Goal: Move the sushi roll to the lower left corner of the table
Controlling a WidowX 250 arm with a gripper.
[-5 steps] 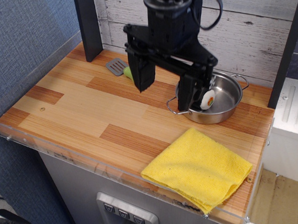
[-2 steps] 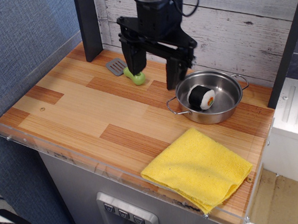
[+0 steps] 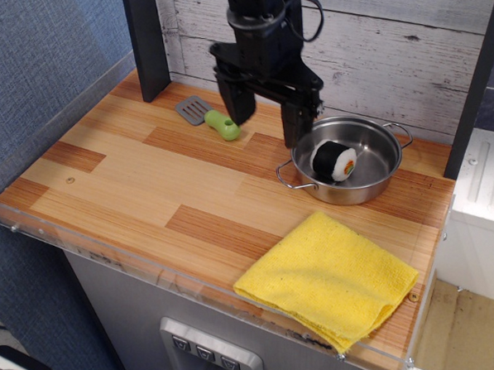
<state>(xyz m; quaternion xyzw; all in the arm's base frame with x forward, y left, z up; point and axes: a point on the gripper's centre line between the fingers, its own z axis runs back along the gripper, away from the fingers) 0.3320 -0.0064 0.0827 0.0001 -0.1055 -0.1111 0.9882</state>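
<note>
The claw [image 3: 266, 118] has come down and drawn back toward the wall since the earlier frame, released, holding nothing. Under it lies the table [image 3: 131, 183]. Well forward-right is the cloth [image 3: 327, 280]. The pot [image 3: 371, 174] sits just right, the roll [image 3: 333, 160] inside it. The spatula [image 3: 209, 116] lies just left.

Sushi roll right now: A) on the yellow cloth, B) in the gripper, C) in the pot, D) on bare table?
C: the sushi roll lies inside the pot, while the open gripper hangs empty above the table.
</note>
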